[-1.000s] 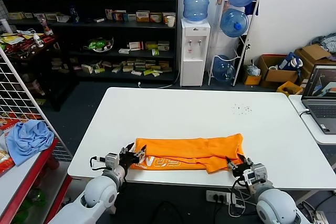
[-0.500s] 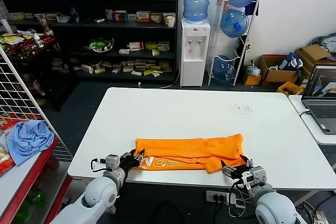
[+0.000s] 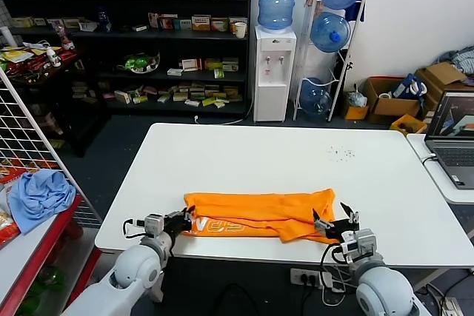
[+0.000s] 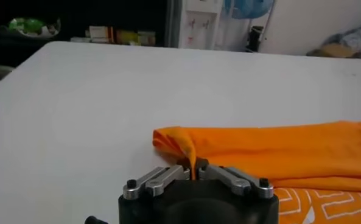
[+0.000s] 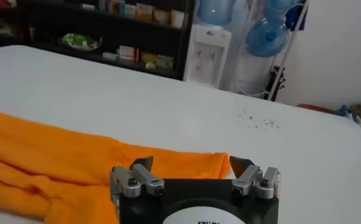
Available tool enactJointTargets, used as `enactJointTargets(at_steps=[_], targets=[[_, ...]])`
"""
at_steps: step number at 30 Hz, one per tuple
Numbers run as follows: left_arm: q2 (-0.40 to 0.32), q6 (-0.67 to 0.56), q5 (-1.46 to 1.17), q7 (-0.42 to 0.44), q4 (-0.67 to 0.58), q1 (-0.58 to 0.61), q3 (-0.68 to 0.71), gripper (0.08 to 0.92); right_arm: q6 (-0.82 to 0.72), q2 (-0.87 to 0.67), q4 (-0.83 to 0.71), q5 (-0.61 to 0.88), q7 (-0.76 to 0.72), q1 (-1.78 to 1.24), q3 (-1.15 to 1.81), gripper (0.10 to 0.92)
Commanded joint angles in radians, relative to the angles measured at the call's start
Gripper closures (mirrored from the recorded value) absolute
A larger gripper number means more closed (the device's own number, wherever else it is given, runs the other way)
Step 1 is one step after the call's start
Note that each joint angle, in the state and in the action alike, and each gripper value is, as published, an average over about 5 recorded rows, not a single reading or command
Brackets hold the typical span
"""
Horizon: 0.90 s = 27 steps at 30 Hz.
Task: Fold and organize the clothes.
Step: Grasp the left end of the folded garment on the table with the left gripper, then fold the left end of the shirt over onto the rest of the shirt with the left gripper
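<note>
The bright orange T-shirt (image 3: 259,214) lies folded into a long band near the white table's (image 3: 274,160) front edge, white lettering showing at its front left. My left gripper (image 3: 183,222) is shut on the shirt's left end, where a pinch of orange cloth (image 4: 188,153) rises between the jaws of the left gripper (image 4: 193,172). My right gripper (image 3: 335,221) is open at the shirt's right end. In the right wrist view the right gripper's (image 5: 192,167) jaws stand wide apart on either side of the shirt's corner (image 5: 186,164).
A laptop (image 3: 453,138) sits on a side table at the right. A light blue cloth (image 3: 41,194) lies on a red rack at the left, in front of a wire grid. Shelves and a water dispenser (image 3: 274,72) stand far behind the table.
The shirt has shifted left, pulled by my left gripper. My right gripper has risen a little at the shirt's right end, with its jaws wide apart.
</note>
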Motion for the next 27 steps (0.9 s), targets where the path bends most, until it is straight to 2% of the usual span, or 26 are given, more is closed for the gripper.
enactJointTargets(at_steps=[1,4,10,14,17,20,23,27], targets=[[0.186,-0.026,0.029,-0.014,0.042,-0.008,-0.090,0.871,0.117,0.058,-0.012,-0.066,0.010,0.029,0.002,0.203],[0.258,-0.027,0.036,-0.010,0.088,-0.026,-0.126,0.871,0.123,0.066,-0.022,-0.066,0.009,0.033,0.002,0.203],[0.353,-0.046,0.062,0.007,0.167,-0.085,-0.175,0.871,0.128,0.085,-0.033,-0.070,0.009,0.039,-0.003,0.203],[0.381,-0.033,0.024,-0.007,0.080,-0.066,-0.179,0.871,0.140,0.103,-0.052,-0.082,0.010,0.049,-0.008,0.203],[0.361,0.001,-0.017,-0.047,-0.082,-0.031,-0.154,0.871,0.150,0.118,-0.076,-0.093,0.011,0.057,-0.015,0.203],[0.304,0.047,-0.061,-0.096,-0.220,-0.011,-0.107,0.871,0.155,0.127,-0.093,-0.110,0.010,0.061,-0.023,0.203],[0.236,0.088,-0.111,-0.136,-0.283,-0.014,-0.048,0.871,0.156,0.126,-0.095,-0.129,0.008,0.061,-0.026,0.203],[0.132,0.113,-0.159,-0.177,-0.298,-0.049,0.037,0.871,0.157,0.129,-0.102,-0.139,0.007,0.064,-0.021,0.203]])
